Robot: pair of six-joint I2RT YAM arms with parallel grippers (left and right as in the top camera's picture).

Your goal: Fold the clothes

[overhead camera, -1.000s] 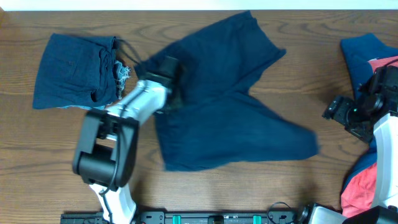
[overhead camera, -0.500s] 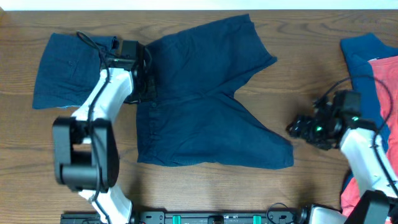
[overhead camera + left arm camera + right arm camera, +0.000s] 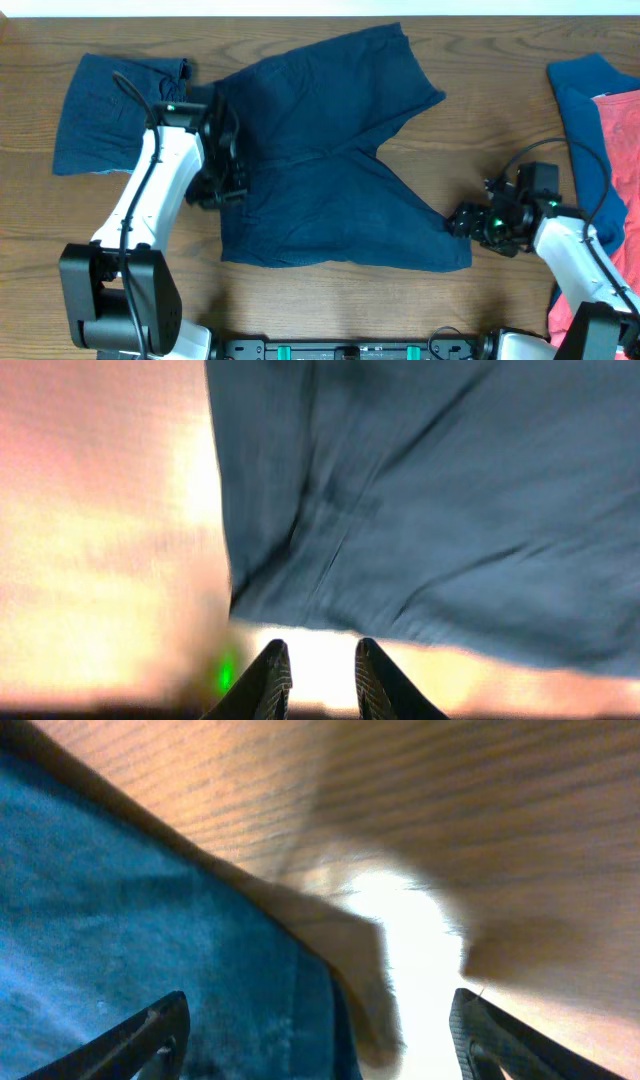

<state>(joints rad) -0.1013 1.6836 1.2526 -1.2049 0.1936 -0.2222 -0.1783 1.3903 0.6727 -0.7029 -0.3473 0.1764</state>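
Dark wood-grain tabletop [image 3: 500, 110] fills the overhead view, with a pale strip [image 3: 300, 8] seen along its far edge. The navy shorts [image 3: 330, 160] are spread flat between the two arms, the waistband turned toward the left gripper [image 3: 225, 180] and the legs fanned out toward the far edge and toward the right gripper [image 3: 462, 220]. The left gripper is poised over the waistband edge; in its wrist view its fingers [image 3: 268, 678] are parted by a narrow gap with nothing caught between them, and the cloth lies just ahead of the tips. The right gripper is held at the hem corner of the nearer leg, its fingers [image 3: 160, 1035] spread wide, with the cloth edge under the span and bare wood beyond. A folded denim garment [image 3: 110, 115] lies just outside the left gripper, beside the waistband. Behind the right gripper, a blue garment [image 3: 580, 100] and a coral-red garment [image 3: 625, 130] are heaped at the table's edge.
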